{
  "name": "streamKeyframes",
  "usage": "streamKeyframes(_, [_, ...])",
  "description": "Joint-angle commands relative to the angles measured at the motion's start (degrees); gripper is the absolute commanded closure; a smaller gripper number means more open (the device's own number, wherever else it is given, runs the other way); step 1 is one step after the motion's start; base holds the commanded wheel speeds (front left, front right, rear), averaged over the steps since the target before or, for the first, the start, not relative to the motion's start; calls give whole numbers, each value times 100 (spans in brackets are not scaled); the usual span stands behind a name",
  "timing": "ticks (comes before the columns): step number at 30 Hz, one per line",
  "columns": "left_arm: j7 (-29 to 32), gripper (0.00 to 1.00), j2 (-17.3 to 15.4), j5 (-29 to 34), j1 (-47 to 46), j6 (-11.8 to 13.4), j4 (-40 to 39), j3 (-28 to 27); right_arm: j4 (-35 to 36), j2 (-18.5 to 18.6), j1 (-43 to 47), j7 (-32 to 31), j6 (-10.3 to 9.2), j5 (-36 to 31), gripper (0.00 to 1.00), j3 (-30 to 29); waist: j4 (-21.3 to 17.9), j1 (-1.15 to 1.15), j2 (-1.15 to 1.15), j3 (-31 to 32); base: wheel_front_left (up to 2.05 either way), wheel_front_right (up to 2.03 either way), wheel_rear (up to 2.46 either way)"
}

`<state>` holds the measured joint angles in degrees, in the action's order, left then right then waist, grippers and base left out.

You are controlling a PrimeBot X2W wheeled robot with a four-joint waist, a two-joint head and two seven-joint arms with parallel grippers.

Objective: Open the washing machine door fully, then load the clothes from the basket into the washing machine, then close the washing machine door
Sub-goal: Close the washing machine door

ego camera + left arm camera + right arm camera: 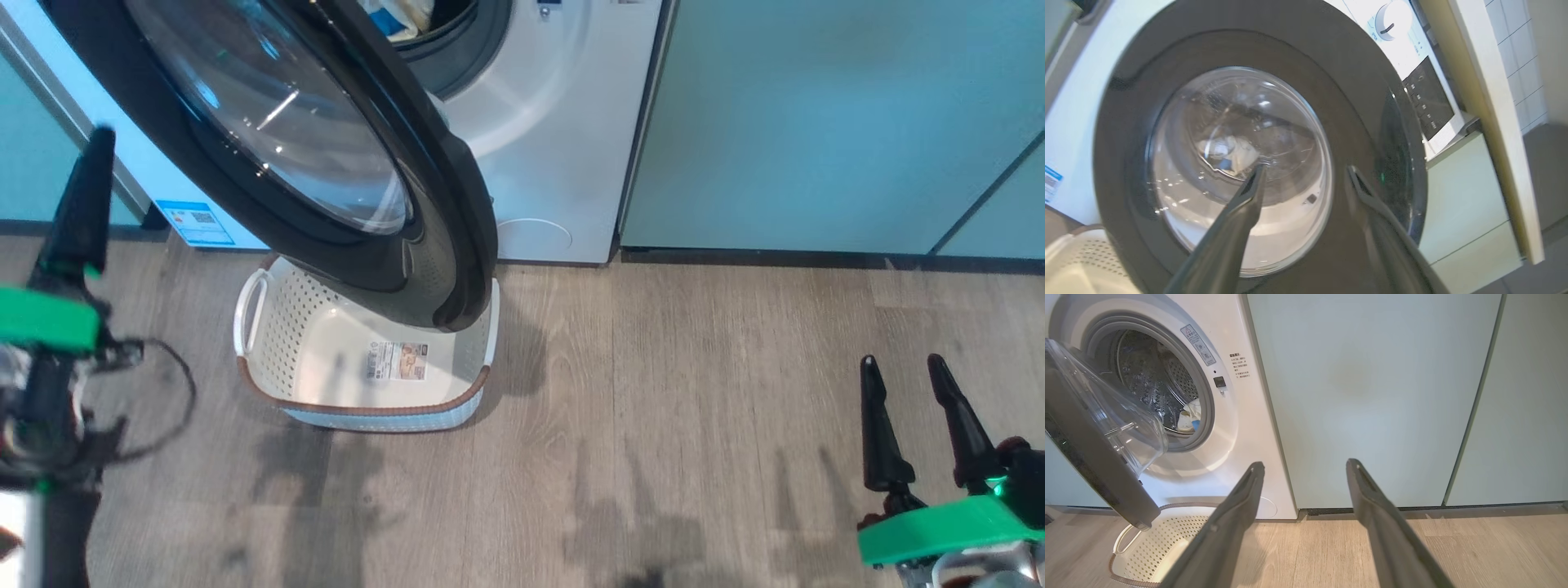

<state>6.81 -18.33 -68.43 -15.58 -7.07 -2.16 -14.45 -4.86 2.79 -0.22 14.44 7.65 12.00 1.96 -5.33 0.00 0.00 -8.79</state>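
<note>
The washing machine (555, 122) stands with its door (457, 204) swung partway out over the basket (269, 327). The basket's floor is bare but for a sticker. Pale clothes (1190, 416) with a blue patch lie inside the steel drum. They also show through the porthole glass as clothes (1229, 149). My left gripper (1306, 173) is open, its fingers pointing at the outer black rim of the door (1355, 102) and holding nothing. One of its fingers (82, 204) rises at the left edge of the head view. My right gripper (902, 363) is open and empty, low over the floor.
Pale green cabinet panels (816, 122) run to the right of the machine, with a dark kick strip at the floor. A cable (175, 384) loops off my left wrist. Wood-look floor (653, 408) spreads between the basket and my right gripper.
</note>
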Motion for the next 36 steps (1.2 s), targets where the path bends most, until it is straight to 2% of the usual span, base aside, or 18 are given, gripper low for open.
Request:
streamKeyframes(1, [-279,0,-343,368,12,-42,-258,-130,200,9,-26,55,-16,-43,0,96,29,0,0,37,0,0,0])
streamKeyframes(5, [-1008,0,-455,1482,519,-27,-282,61,190,9,25,55,-16,-65,0,98,62,0,0,124,0,0,0])
streamKeyframes(6, [-1008,0,-455,1482,519,-27,-282,61,190,9,25,55,-16,-65,0,98,62,0,0,124,0,0,0])
streamKeyframes(7, [-1175,0,-430,1738,631,9,-299,106,187,9,40,55,-16,-71,0,94,71,0,0,148,0,0,0])
streamKeyframes(9, [-1449,0,-415,2299,868,165,-330,215,183,9,71,55,-16,-80,0,87,92,0,0,194,0,0,0])
streamKeyframes(14, [-1907,0,-137,3161,1452,517,-576,462,171,9,145,55,-16,-101,0,113,103,0,0,298,0,0,0])
streamKeyframes(22, [-2113,0,127,4507,2257,1076,-933,913,203,9,261,26,-16,-117,0,107,183,0,0,363,0,0,0])
streamKeyframes(28, [-2128,0,231,4949,2542,1307,-1043,1159,244,9,311,-25,-16,-151,0,83,228,0,0,392,0,0,0])
streamKeyframes(36, [-2134,0,273,4982,2589,1353,-1093,1236,287,9,332,-69,-16,-185,0,82,193,0,0,434,0,0,0])
